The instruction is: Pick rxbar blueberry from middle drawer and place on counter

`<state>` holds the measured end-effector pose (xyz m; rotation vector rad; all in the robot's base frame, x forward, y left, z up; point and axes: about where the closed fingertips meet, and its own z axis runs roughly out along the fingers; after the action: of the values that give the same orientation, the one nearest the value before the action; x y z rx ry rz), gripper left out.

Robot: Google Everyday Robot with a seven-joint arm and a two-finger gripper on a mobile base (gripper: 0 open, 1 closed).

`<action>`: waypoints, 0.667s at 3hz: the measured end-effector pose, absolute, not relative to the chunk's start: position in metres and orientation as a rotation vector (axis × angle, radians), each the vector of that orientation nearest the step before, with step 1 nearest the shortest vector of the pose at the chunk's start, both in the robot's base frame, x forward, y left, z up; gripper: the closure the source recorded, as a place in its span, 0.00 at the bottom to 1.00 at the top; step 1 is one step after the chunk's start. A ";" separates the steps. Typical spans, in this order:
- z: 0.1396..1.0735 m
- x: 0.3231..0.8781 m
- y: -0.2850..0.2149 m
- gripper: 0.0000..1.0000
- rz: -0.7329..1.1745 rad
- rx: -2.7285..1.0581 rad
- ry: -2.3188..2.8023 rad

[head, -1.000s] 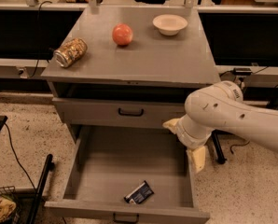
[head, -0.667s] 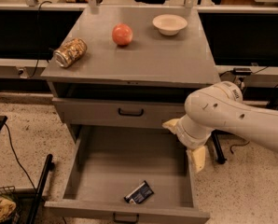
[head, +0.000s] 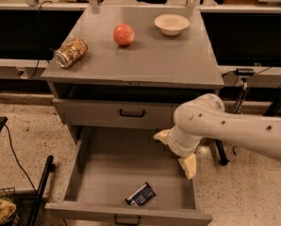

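Cabling (head: 12, 147) trails over the speckled floor (head: 32, 126) at the left edge of the frame, and a black pole (head: 40, 189) leans beside the cabinet at lower left. On the counter (head: 150, 65), which fills the upper middle, a gold patterned can (head: 70, 52) lies on its side near the left edge. An orange-red ball-shaped fruit (head: 123, 34) stands further right, and a pale bowl (head: 171, 24) sits toward the upper right corner of the top. Below the counter's front edge a shallow drawer front (head: 98, 114) with a black handle is closed.

Beneath it the middle drawer (head: 112, 166) is pulled out toward the bottom of the frame. The rxbar blueberry (head: 140, 195) lies flat on the drawer floor close to the front wall, a little right of centre, turned at an angle.

Right of centre, the gripper (head: 173, 155) hangs over the drawer's right rear part, near the right wall and well apart from the bar. Its two cream fingers (head: 188, 166) are spread wide and hold nothing. The white arm (head: 239, 133) reaches in from the right edge.
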<state>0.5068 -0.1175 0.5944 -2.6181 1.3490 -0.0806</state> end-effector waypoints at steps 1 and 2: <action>0.528 0.501 -0.095 0.00 0.015 -2.657 1.221; 0.470 0.492 -0.079 0.00 0.087 -2.687 1.145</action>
<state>0.4918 -0.0790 0.4698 -2.6874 1.1446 0.0871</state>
